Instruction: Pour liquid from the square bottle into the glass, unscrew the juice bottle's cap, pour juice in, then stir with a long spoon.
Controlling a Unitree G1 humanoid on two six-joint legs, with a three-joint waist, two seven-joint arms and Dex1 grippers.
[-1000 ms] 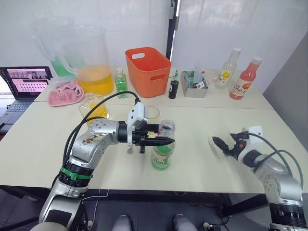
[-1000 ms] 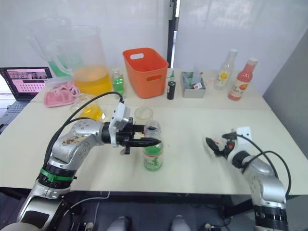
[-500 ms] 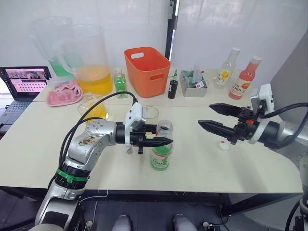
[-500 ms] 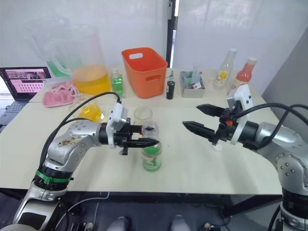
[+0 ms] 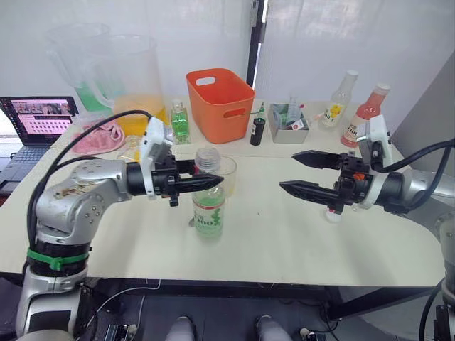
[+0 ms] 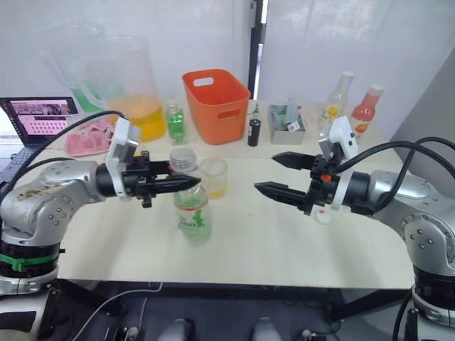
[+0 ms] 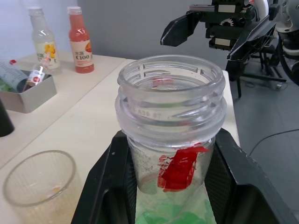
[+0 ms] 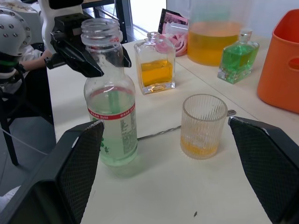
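Note:
The juice bottle (image 5: 207, 213) stands upright with its mouth uncapped and green juice in its lower body. My left gripper (image 5: 213, 182) is shut on its neck, one finger (image 7: 105, 186) on each side. Just behind it is the glass (image 5: 226, 174), with a little yellow liquid at the bottom. The white cap (image 5: 333, 214) lies on the table under my right arm. My right gripper (image 5: 287, 170) hovers open and empty, right of the glass. Left of the glass stands the square bottle (image 8: 156, 70), and the long spoon (image 8: 161, 132) lies flat on the table beside the glass.
At the back stand an orange basket (image 5: 220, 103), two big jugs (image 5: 131, 85), a small green bottle (image 5: 180, 122), a dark vial (image 5: 257, 131), a grey tray (image 5: 288, 117) and two labelled bottles (image 5: 366, 114). A laptop (image 5: 39, 117) and pink cloth (image 5: 96, 138) sit at the left.
My left gripper has carried the juice bottle leftward, to in front of the glass. The right arm rose from the table, leaving the cap there, and now hangs open, shifted slightly left.

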